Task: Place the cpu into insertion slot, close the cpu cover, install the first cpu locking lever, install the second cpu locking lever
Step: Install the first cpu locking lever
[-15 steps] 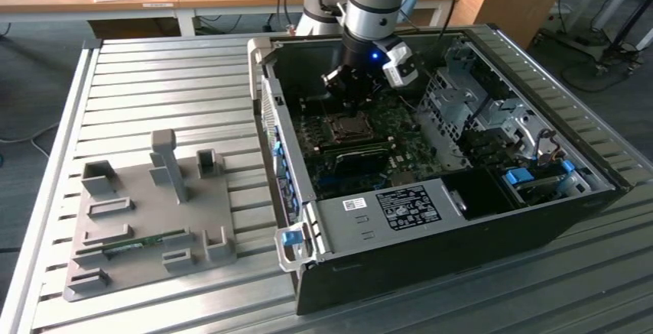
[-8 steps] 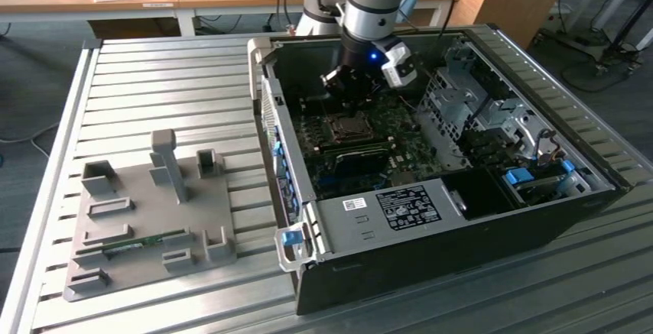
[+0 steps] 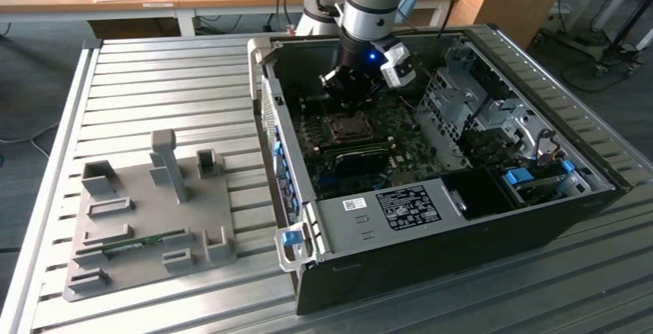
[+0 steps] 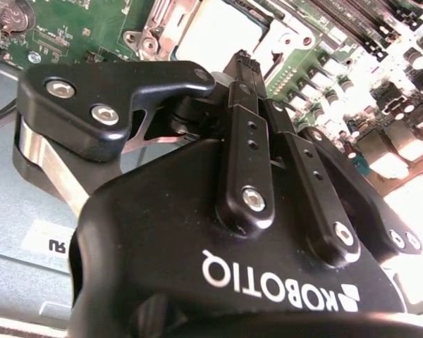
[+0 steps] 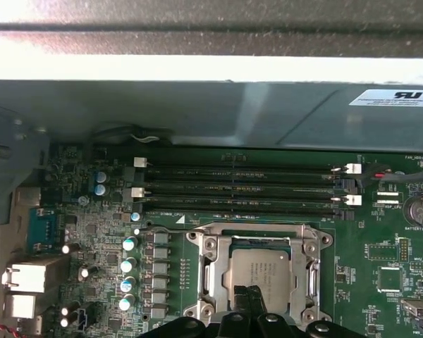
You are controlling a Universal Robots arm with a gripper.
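Framing the cpu (image 5: 259, 273), the cpu cover (image 5: 214, 276) — closed fingers (image 5: 249, 304) over it, capacitors (image 5: 129, 265) beside.

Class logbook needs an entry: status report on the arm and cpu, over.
Gripper low over the cpu. Chip seated, cpu cover flat around it. Nothing blocking seen.

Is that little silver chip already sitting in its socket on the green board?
Yes, in the first wrist view the cpu lies flat inside the square metal socket on the motherboard.
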